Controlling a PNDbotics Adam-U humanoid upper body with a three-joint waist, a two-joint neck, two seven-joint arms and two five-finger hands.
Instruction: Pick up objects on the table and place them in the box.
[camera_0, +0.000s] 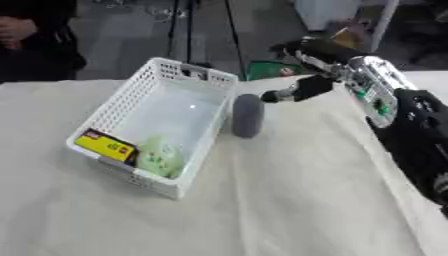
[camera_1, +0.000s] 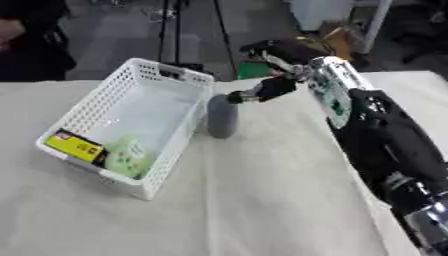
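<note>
A grey upright cylinder (camera_0: 248, 116) stands on the cloth, close against the right wall of the white mesh basket (camera_0: 105, 107). Inside the basket's near end lie a yellow box (camera_0: 105, 145) and a pale green packet (camera_0: 162, 155). My right hand (camera_1: 293, 62) comes in from the upper right and hovers just above and to the right of the cylinder. Its thumb (camera_0: 289, 94) points at the cylinder's top and its fingers (camera_0: 306, 48) spread out behind. The hand is open and holds nothing. My left hand shows in neither view.
A cream cloth (camera_0: 289, 200) covers the table, with wide bare room in front and to the right of the basket. My right forearm (camera_1: 385, 145) crosses the right side. A person in dark clothes (camera_0: 35, 35) stands beyond the far left edge.
</note>
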